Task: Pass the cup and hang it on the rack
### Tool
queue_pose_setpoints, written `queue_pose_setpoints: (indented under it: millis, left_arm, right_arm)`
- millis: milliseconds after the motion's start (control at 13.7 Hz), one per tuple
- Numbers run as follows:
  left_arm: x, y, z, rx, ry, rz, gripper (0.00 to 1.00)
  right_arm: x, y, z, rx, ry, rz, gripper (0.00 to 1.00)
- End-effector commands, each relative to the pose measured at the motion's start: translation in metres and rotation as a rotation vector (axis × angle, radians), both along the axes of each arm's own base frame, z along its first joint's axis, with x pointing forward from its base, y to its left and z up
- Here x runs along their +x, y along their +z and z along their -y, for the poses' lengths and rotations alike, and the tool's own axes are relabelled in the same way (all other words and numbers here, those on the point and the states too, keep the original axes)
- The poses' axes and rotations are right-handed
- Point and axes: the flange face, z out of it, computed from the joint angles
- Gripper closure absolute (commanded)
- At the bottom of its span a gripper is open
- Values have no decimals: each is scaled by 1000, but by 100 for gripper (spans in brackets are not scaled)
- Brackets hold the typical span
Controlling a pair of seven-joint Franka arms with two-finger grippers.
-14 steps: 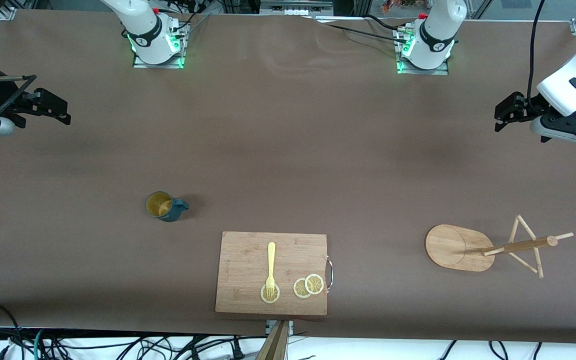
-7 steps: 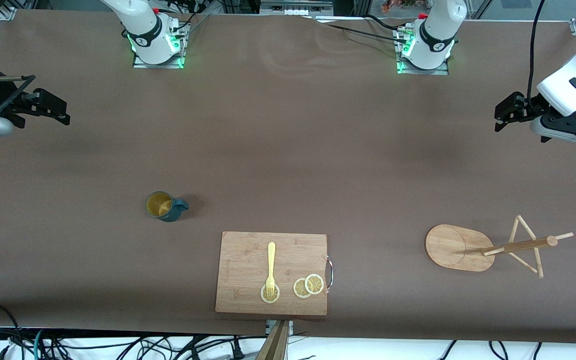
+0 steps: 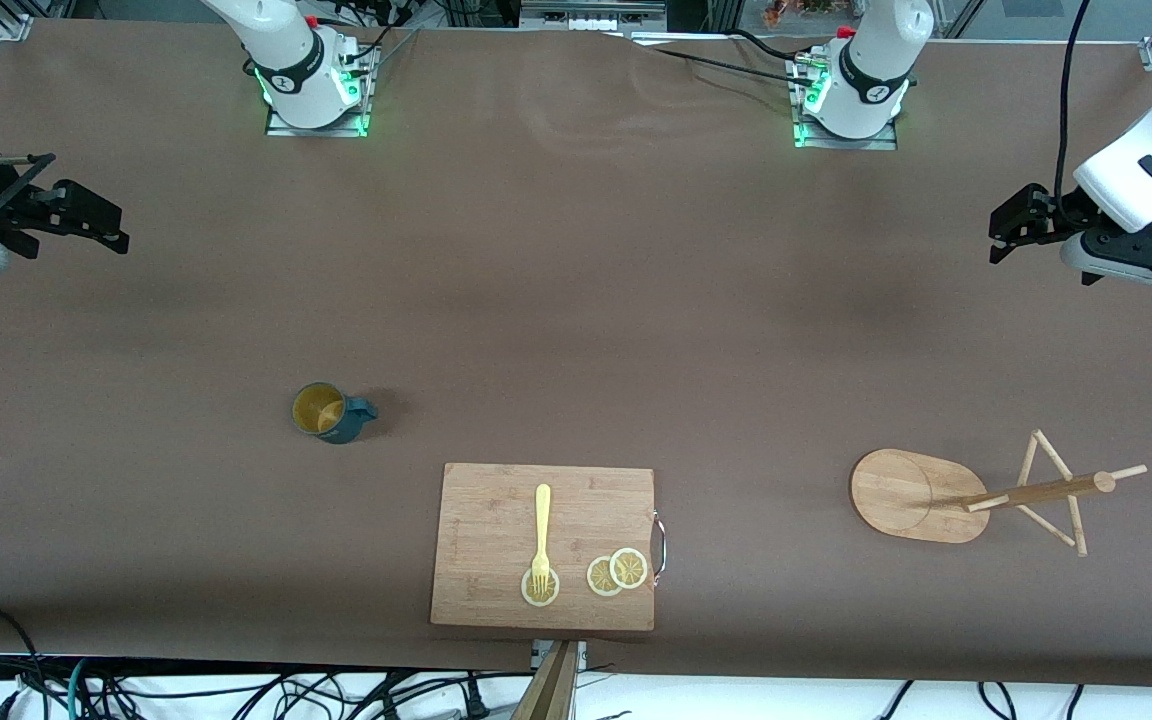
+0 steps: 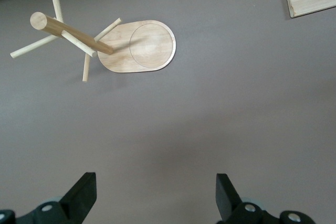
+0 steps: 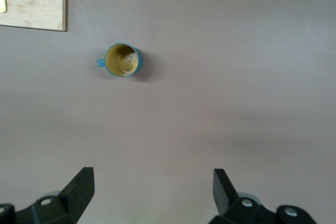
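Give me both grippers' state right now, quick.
Left gripper: jaws open, holding nothing, over bare table near the rack.
Right gripper: jaws open, holding nothing, over bare table near the cup.

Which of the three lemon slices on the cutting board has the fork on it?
The lemon slice lying alone, toward the right arm's end of the cutting board: the fork tines rest on it. The other two slices overlap each other near the board's metal handle.
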Motion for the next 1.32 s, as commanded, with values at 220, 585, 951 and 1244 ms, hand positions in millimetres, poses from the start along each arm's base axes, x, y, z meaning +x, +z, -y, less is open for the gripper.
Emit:
queue_pose_setpoints:
  millis: [220,585,951,1244]
  left_arm:
    - [-4,4,-3,9,-21,5,0]
    - [-4,4,-3,9,-20,6,0]
    - [-4,4,-3,9,-21,5,0]
    - [-4,4,-3,9,-20,6,0]
  right_arm:
    - [0,6,1,-6,-5,13,0]
    - [1,6,1,-4,-5,21,0]
    - [27,-45,-19,-5,31,-47,0]
    - [49,-115,-23,-25,42,-163,0]
